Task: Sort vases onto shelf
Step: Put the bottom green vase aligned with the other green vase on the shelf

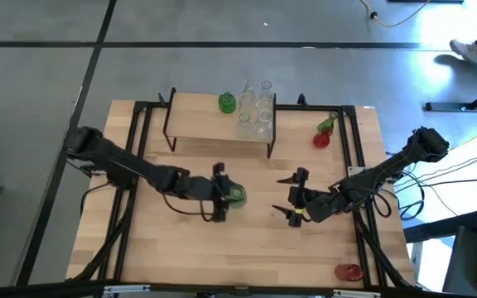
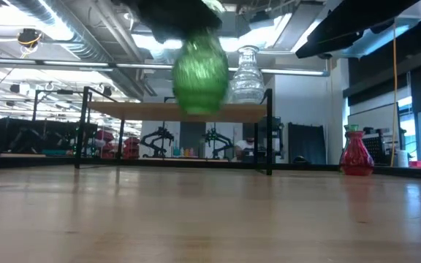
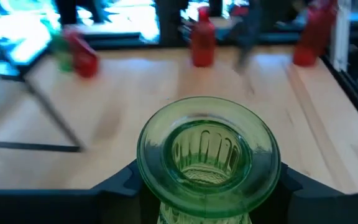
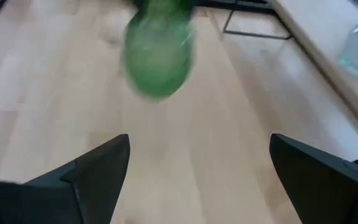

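Wooden tabletop (image 1: 247,248) lay beneath both arms. Left gripper (image 1: 222,194) pinched a green vase (image 1: 235,194), lifted in front of the shelf (image 1: 197,116). Right gripper (image 1: 296,198) hung beside it, fingers (image 4: 86,171) spread wide, empty. Clear vases (image 1: 257,112) stood on that shelf.

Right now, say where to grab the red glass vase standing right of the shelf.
Grip the red glass vase at its narrow neck, below the flared lip, coming down from above: it stands upright, and the body bulges wider. The open right gripper is nearest.
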`<state>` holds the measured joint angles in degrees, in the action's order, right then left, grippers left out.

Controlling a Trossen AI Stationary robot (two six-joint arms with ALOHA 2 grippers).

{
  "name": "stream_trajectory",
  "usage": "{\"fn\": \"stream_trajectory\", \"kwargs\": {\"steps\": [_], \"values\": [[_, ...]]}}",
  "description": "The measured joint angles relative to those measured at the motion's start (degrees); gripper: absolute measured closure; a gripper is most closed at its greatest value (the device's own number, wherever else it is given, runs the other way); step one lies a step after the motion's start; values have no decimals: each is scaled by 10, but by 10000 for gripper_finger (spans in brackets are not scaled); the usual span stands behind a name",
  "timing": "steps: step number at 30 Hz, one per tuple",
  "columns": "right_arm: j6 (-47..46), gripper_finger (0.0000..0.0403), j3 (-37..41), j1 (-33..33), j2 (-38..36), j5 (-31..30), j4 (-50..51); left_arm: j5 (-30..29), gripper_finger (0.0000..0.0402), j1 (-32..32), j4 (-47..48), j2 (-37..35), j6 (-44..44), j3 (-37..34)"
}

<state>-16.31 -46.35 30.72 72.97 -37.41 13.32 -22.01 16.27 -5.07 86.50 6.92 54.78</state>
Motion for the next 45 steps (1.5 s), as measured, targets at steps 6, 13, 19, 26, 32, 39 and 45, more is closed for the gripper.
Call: {"fn": "stream_trajectory", "kwargs": {"steps": [6, 13, 19, 26, 32, 39, 45], "values": [[-26, 32, 0, 0, 0, 38, -4, -26, 232, -22, 75, -113, -2, 0], [-34, 32, 0, 0, 0, 40, -16, -31, 232, -74, 131, -197, -11, 0], [-28, 32, 0, 0, 0, 38, -16, -22, 231, -130, 141, -231, -25, 11], [-27, 32, 0, 0, 0, 31, -14, -11, 231, -178, 256, -223, -30, 105], [-27, 32, 0, 0, 0, 31, -15, -17, 231, -233, 330, -220, -28, 156], [-27, 32, 0, 0, 0, 31, -14, 22, 231, -315, 347, -214, -26, 155], [-16, 32, 0, 0, 0, 31, -12, 61, 231, -375, 341, -197, -26, 136]]}}
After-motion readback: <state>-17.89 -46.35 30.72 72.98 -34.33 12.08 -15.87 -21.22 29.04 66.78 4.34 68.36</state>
